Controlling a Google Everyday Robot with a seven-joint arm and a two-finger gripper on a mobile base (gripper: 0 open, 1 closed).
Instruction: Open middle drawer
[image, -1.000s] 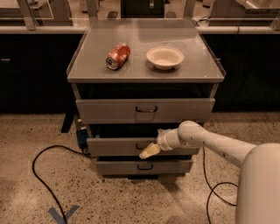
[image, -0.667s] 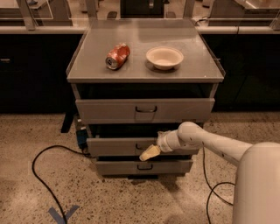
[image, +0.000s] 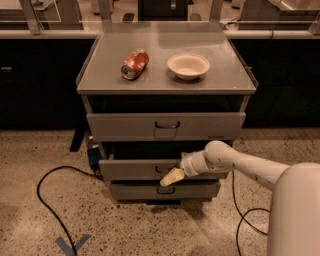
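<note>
My gripper, reaching in from 3 o'clock, stays unmoved at the middle drawer front; I cannot tell its grasp, and the pull has not advanced.

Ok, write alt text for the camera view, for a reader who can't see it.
The robot's gripper is at the small centre handle of the middle drawer of a grey three-drawer cabinet, with its white arm reaching in from the right. On the cabinet's top, a red can lies on its side beside an empty pale bowl.
</note>
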